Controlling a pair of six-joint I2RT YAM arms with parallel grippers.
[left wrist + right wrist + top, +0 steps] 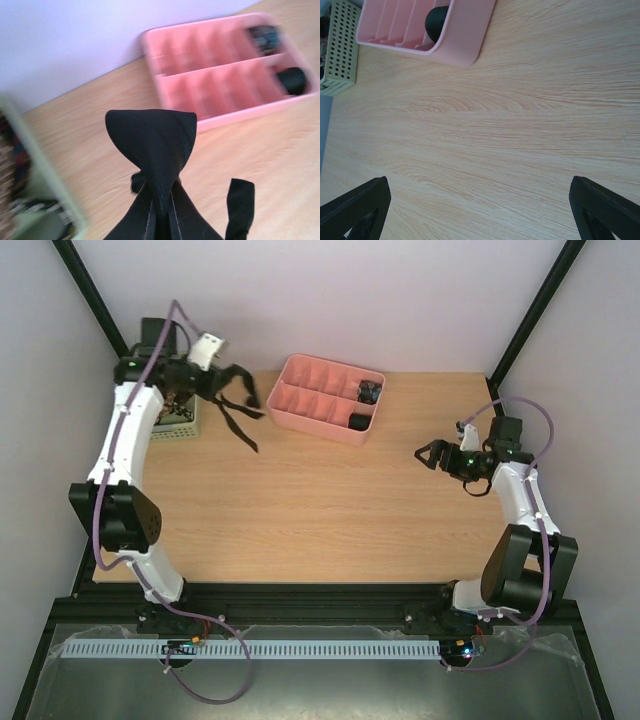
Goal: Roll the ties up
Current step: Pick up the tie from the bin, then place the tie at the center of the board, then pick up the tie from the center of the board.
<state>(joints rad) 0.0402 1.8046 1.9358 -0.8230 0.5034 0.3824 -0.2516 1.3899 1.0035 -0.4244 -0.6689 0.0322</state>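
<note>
My left gripper [215,380] is shut on a black tie [238,405] and holds it above the table's far left, between the green basket [180,425] and the pink tray [330,398]. The tie's loops and tail hang down. In the left wrist view the tie [152,145] covers the fingers, one end [240,207] dangling at right. Two dark rolled ties [368,392] [358,421] sit in the tray's right compartments. My right gripper [428,454] is open and empty over bare wood at the right; its fingertips [357,205] show wide apart.
The green perforated basket [340,47] at the far left holds more fabric. The pink tray [220,82] has several empty compartments. Black frame posts stand at the back corners. Purple cables run along both arms.
</note>
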